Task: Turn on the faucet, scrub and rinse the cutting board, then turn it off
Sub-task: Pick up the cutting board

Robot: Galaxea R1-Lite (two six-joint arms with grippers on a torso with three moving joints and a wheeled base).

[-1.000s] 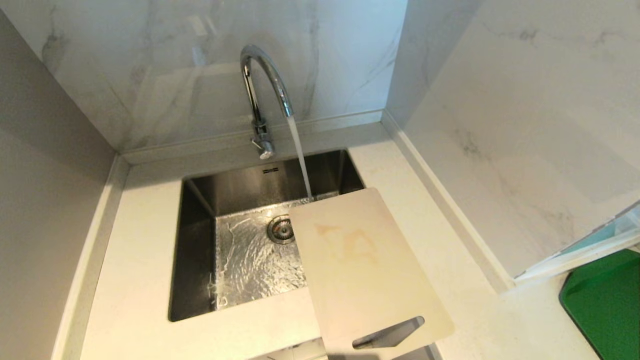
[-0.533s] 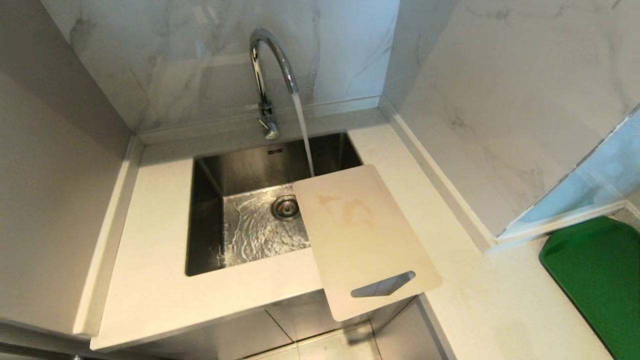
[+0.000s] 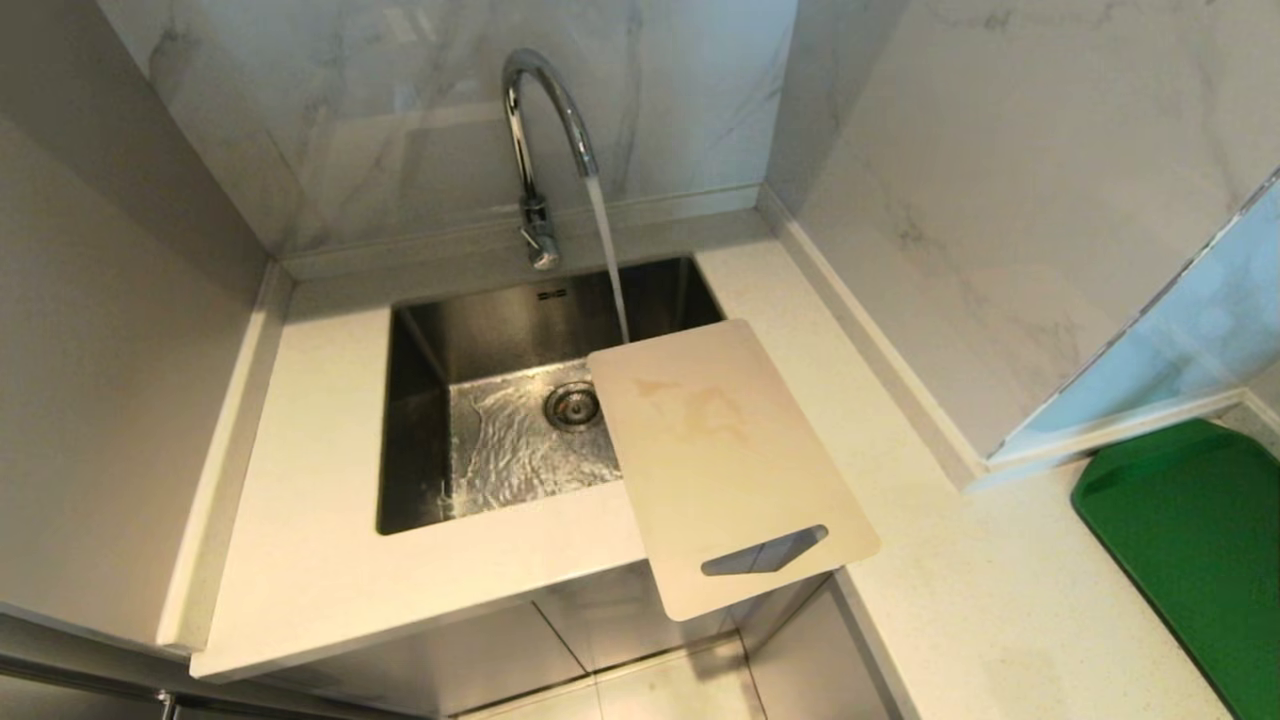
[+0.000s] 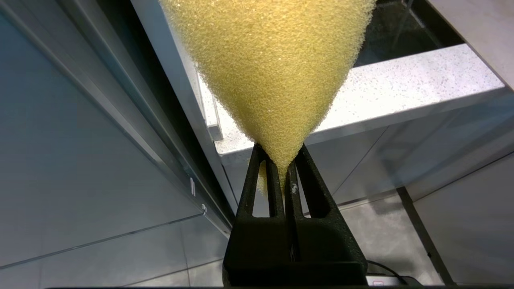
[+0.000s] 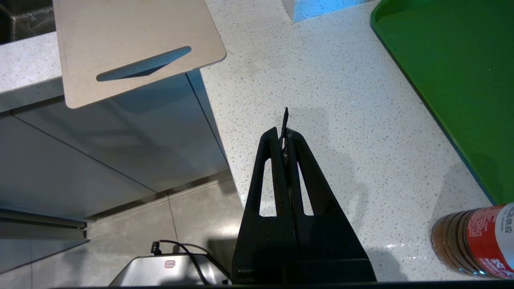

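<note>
**Water running, board half over the sink**

Neither arm shows in the head view. The left end effector (image 4: pixel 283 170) appears only in its own wrist view, closed tight on one yellow sponge (image 4: pixel 269 68), whose top is cut off by the frame. The right end effector (image 5: pixel 284 140) is pressed closed and empty, hanging above the bench (image 5: pixel 321 100) beside its front edge.

One faucet (image 3: pixel 545 120) stands at the back edge of the bench, a stream falling from its spout; where the water lands is hidden behind the far end of the cutting board (image 3: pixel 720 450). That single board lies flat across the sink's (image 3: pixel 430 350) right front corner, its slot-handle end jutting past the bench's front edge (faint yellowish stains near the far end). One drain (image 3: pixel 572 405) shows beside it.

A green tray (image 3: pixel 1190 560) at the right is cut off, as is one red-labelled bottle (image 5: pixel 474 241).
</note>
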